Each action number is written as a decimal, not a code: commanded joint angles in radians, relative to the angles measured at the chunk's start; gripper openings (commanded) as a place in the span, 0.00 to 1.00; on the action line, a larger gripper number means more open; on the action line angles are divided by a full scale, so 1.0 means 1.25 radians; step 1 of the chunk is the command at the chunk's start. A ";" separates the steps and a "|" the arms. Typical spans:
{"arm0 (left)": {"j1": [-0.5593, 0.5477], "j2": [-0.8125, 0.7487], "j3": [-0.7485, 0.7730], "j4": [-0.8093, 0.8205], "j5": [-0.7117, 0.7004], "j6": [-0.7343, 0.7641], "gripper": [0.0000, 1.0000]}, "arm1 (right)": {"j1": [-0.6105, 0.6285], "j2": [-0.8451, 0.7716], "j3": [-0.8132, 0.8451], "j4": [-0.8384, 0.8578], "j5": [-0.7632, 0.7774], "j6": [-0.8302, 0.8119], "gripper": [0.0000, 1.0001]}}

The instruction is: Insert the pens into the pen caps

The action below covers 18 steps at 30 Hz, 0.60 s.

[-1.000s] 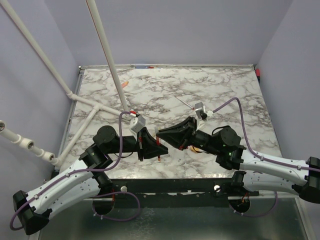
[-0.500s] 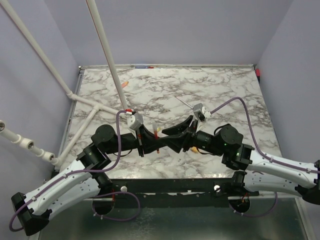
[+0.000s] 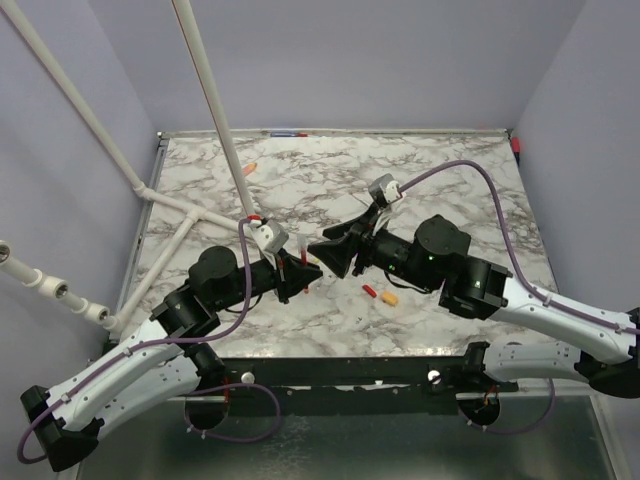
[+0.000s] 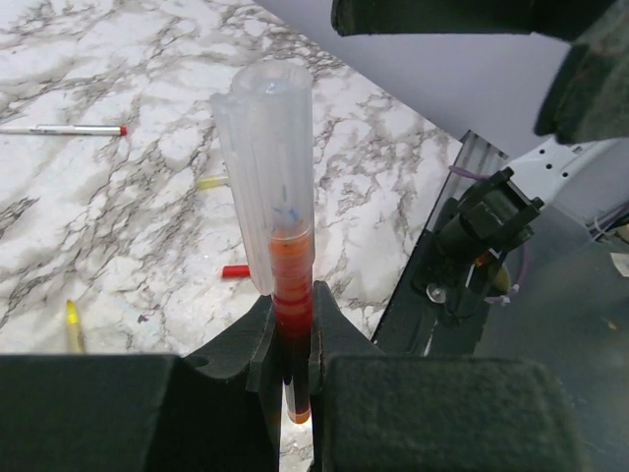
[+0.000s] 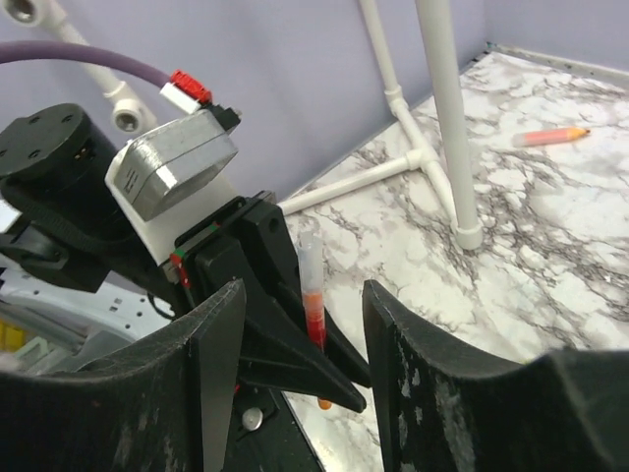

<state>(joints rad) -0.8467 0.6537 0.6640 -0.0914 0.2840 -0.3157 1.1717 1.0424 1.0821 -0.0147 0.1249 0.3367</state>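
Above the near middle of the table [image 3: 450,180], the left tool [image 4: 292,359] is clamped on an upright orange-red pen [image 4: 292,300] with a clear cap [image 4: 263,167] over its tip, the right tool [image 5: 303,295] gaping beside it; capping looks nearly finished, wanting a straight push home.

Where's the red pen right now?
The red pen is pinched in the left pincer, above the middle of the table in the top view, just before the open right pincer.

Top camera looks down; facing wrist cameras closely share the red pen [image 4: 293,313].
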 commanded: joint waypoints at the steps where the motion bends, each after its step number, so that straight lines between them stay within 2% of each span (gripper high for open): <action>1: 0.000 0.001 0.025 -0.044 -0.056 0.029 0.00 | 0.005 0.054 0.079 -0.123 0.056 -0.017 0.53; 10: 0.000 -0.010 0.023 -0.052 -0.066 0.023 0.00 | 0.005 0.125 0.148 -0.139 0.055 -0.019 0.44; 18: -0.001 -0.009 0.024 -0.052 -0.056 0.021 0.00 | 0.005 0.171 0.167 -0.128 0.031 -0.016 0.40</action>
<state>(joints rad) -0.8467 0.6525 0.6655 -0.1574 0.2264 -0.2947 1.1725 1.2366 1.2621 -0.1596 0.1707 0.3279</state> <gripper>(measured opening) 0.112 0.416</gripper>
